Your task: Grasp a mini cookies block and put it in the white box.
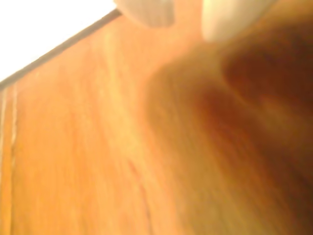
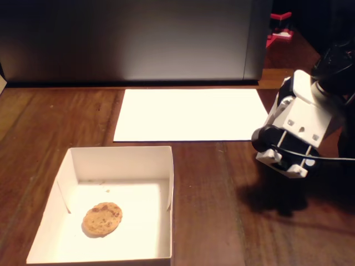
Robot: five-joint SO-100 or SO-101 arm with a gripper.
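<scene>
- Worktop (image 2: pixel 222 210): dark brown wood, bare between the box and the arm in the fixed view; the wrist view shows blurred wood grain close up.
- Dark panel (image 2: pixel 133 39): stands along the far edge, clear of the work.
- White paper sheet (image 2: pixel 188 113): lies flat at far centre, apart from the box; its edge appears at upper left in the wrist view.
- White box (image 2: pixel 119 158): sits at near left, open-topped, walls upright.
- Arm with its fingers (image 1: pixel 188 19): at the right in the fixed view, low over the worktop and well apart from the box. The wrist view shows two pale tips with a gap between them and nothing held; how wide they stand cannot be told through the blur.
- Mini cookies block (image 2: pixel 102 218): lies flat inside the box, toward its near-left part.
- Judgement: placement looks complete. The arm is already withdrawn and at rest, keeping clear of the box wall. Nothing obstructs the arm's side.
</scene>
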